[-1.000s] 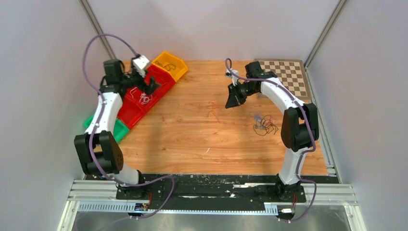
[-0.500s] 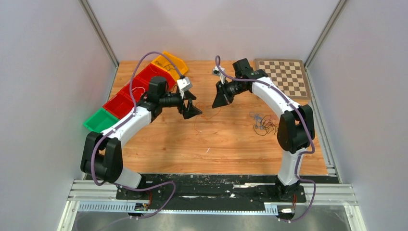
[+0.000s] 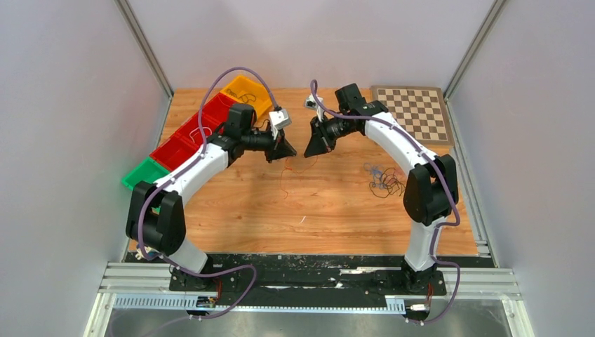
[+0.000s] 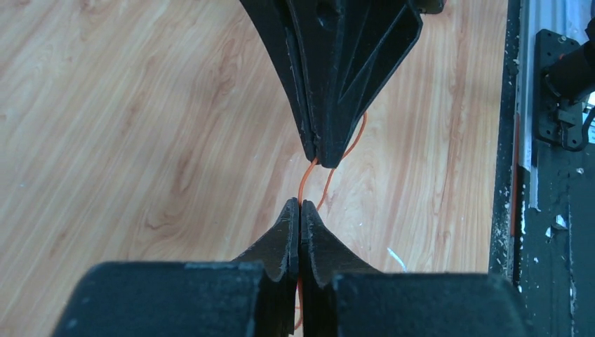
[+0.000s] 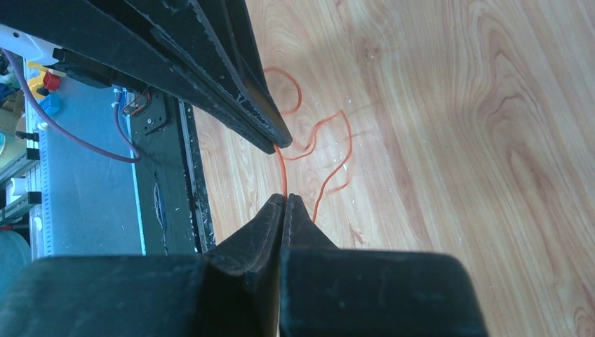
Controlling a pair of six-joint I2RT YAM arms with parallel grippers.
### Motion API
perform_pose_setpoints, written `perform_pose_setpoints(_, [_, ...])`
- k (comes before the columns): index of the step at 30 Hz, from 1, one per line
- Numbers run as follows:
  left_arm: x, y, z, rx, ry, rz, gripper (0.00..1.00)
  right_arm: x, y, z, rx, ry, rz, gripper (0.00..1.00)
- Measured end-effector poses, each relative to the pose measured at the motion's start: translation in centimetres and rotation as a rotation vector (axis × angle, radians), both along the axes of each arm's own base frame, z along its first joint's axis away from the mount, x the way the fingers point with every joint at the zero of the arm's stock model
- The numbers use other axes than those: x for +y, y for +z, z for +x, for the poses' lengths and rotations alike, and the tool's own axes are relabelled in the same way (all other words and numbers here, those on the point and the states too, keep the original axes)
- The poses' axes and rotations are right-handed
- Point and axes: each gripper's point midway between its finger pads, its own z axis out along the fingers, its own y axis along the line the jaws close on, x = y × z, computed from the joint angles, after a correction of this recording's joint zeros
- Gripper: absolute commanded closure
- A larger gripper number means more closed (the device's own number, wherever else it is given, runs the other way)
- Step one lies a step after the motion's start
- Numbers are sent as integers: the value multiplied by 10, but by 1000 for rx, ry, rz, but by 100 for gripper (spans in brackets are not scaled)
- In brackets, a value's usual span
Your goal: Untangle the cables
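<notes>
Jaws, left: pressed fully together on the left gripper (image 4: 300, 208), with the orange-red wire (image 4: 306, 184) pinched at the very tips.
Jaws, right: likewise closed flat on the right gripper (image 5: 284, 201), nipping the same wire; neither wrist view shows a gap.
Span between tips: very short and lifted off the wood; the two grippers sit nose to nose, near but not touching.
Long axis: the held stretch runs left to right, roughly along the far edge of the worktop (image 3: 337, 225), at its far middle.
Slack: the rest of the wire drops from the tips in loose loops toward the near edge, its lower curls lying on the wood.
Relation that matters: each arm has the wire straight ahead of its own tips, so neither is nearer. Drawing apart along the left-right line would, I judge, pull the slack out.
Risk: so thin a strand may slip from the tips or snag on its own curls.
Other cables: a tangle (image 3: 384, 181) of dark and bluish strands toward the right edge, beside the right arm's elbow and well apart from both grippers; the right arm is closer to it.
Stray bit: a white scrap (image 3: 303, 220) lying alone toward the near edge.
Far left corner: bins (image 3: 146, 175) in a row, yellow, red and green.
Far right corner: chessboard (image 3: 421, 112).
Progress: I judge one strand separated and the tangle not yet worked.
</notes>
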Motion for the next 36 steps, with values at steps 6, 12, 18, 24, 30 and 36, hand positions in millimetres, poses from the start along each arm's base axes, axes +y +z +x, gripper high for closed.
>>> perform_pose_setpoints(6, [13, 20, 10, 18, 38, -3, 100, -3, 4, 4, -4, -17, 3, 31])
perform_pose_setpoints(12, [65, 49, 49, 19, 208, -19, 100, -18, 6, 19, -12, -87, -18, 6])
perform_pose_setpoints(18, [125, 99, 100, -101, 410, -20, 100, -44, 10, 39, -33, -177, -36, 0])
perform_pose_setpoints(24, [196, 126, 171, -194, 608, -2, 100, -65, 10, 49, -49, -237, -56, 0])
perform_pose_setpoints(30, [249, 88, 221, -169, 709, 47, 100, -70, 2, 49, -37, -250, -75, 0])
perform_pose_setpoints(36, [267, 56, 254, -185, 709, 88, 100, -75, -4, 49, -22, -263, -85, 0])
